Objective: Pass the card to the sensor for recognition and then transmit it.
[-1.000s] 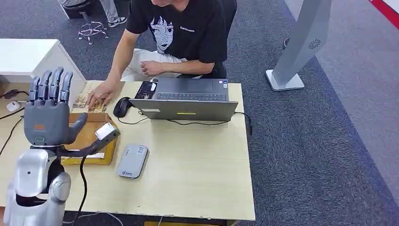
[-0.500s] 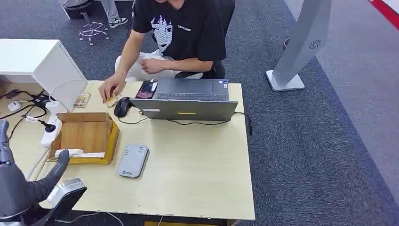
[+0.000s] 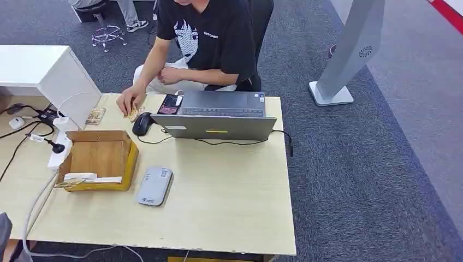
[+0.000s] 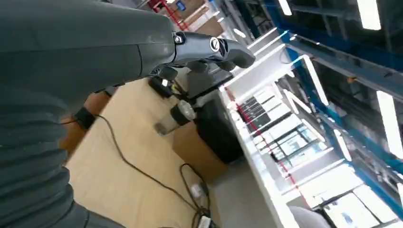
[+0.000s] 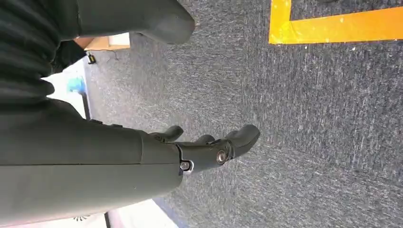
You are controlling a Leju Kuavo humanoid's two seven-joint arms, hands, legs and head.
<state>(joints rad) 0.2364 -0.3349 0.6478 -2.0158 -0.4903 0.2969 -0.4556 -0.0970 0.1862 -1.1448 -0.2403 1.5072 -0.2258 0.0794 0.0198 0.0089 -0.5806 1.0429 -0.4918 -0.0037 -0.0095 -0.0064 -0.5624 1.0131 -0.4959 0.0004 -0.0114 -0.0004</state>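
Head view, desk: You see a pale wooden desk (image 3: pixel 218 185) with a person sitting at the far side.
Head view, sensor: The flat grey sensor (image 3: pixel 154 186) lies on the desk, just beside an open brown box (image 3: pixel 101 158).
Head view, cards: A few small cards (image 3: pixel 134 113) lie on the far left part of the desk. The person's hand (image 3: pixel 130 100) rests on them. They are well apart from the sensor.
Head view, other things: A grey laptop (image 3: pixel 218 126) stands near the person, with a black mouse (image 3: pixel 141 124) just beside it.
Head view, left hand: Just a dark bit of your left hand (image 3: pixel 3 232) peeks in at the bottom left corner, off the desk edge.
Left wrist view, left hand: The left hand (image 4: pixel 142 42) is above the desk, and its dark fingers (image 4: pixel 223 47) reach out with bent tips. They hold no card.
Right wrist view, right hand: The right hand (image 5: pixel 142 161) hangs over the grey carpet floor (image 5: pixel 309 118). Its fingers (image 5: pixel 237 137) are loose, a little bent, and hold nothing.
Right wrist view, floor: A yellow line (image 5: pixel 332 26) is painted on the carpet.
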